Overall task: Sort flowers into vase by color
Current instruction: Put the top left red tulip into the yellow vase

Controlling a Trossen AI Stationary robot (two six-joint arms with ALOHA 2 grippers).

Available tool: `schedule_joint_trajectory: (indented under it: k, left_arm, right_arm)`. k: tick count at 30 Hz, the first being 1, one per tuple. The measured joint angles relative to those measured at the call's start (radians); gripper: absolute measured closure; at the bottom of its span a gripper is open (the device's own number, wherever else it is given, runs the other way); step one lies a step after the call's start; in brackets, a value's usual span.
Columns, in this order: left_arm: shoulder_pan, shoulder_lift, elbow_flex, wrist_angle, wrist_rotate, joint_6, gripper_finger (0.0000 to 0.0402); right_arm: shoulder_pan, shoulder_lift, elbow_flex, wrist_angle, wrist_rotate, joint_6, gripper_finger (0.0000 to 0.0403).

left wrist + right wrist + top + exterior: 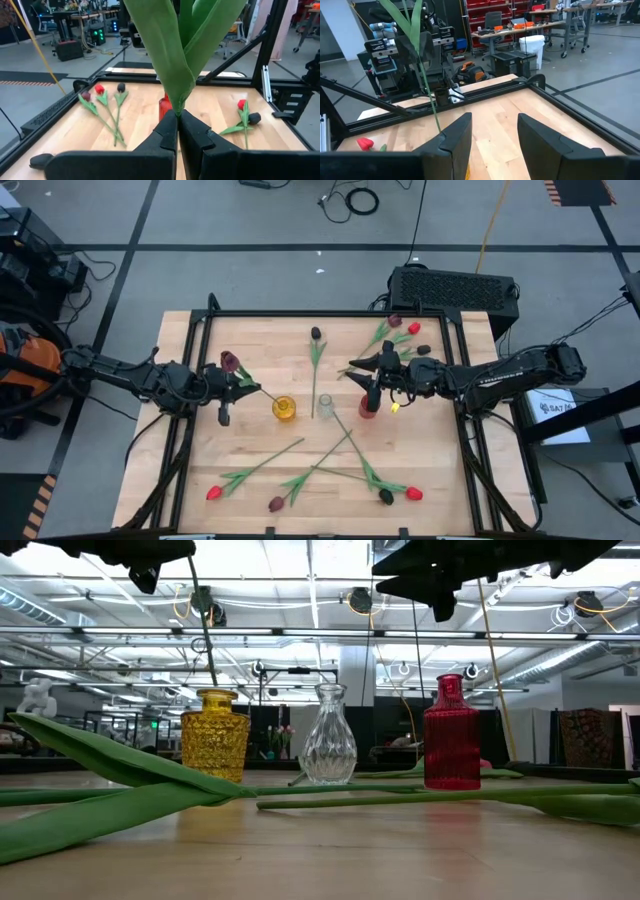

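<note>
left gripper [243, 383] holds a maroon tulip [229, 360] just beside the yellow vase [284, 408].
its fingers are clamped on the stem, which slants into the vase; right gripper [366, 372], fingers apart and empty, hovers above the red vase [451, 733].

I count three vases on the tabletop [180, 480], one yellow [284, 409], one clear [325, 403] and one red [368, 406], plus about ten tulips [316, 348] and two arms.
</note>
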Motion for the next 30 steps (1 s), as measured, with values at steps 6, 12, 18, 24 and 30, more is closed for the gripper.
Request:
schedule_joint_trajectory:
  k: [6,12,18,24,30]
  left_arm:
    - [0.0,0.045,0.0,-0.007,-0.02,0.002,0.0393]
    - [0.0,0.06,0.0,-0.003,-0.11,-0.002,0.0393]
    - [0.0,0.06,-0.012,0.002,-0.098,-0.03,0.0393]
    - [0.002,0.058,-0.069,-0.003,-0.116,-0.029,0.0393]
    - [0.001,0.058,-0.074,-0.014,-0.066,-0.029,0.0392]
  right_arm:
    - [0.0,0.0,0.0,-0.024,-0.001,0.006,0.0252]
    - [0.0,0.0,0.0,-0.024,-0.001,0.006,0.0252]
    - [0.0,0.0,0.0,-0.024,-0.001,0.004,0.0252]
    - [0.0,0.0,0.0,-0.025,0.0,0.004,0.0252]
    - [0.0,0.0,0.0,-0.032,-0.001,0.003,0.0252]
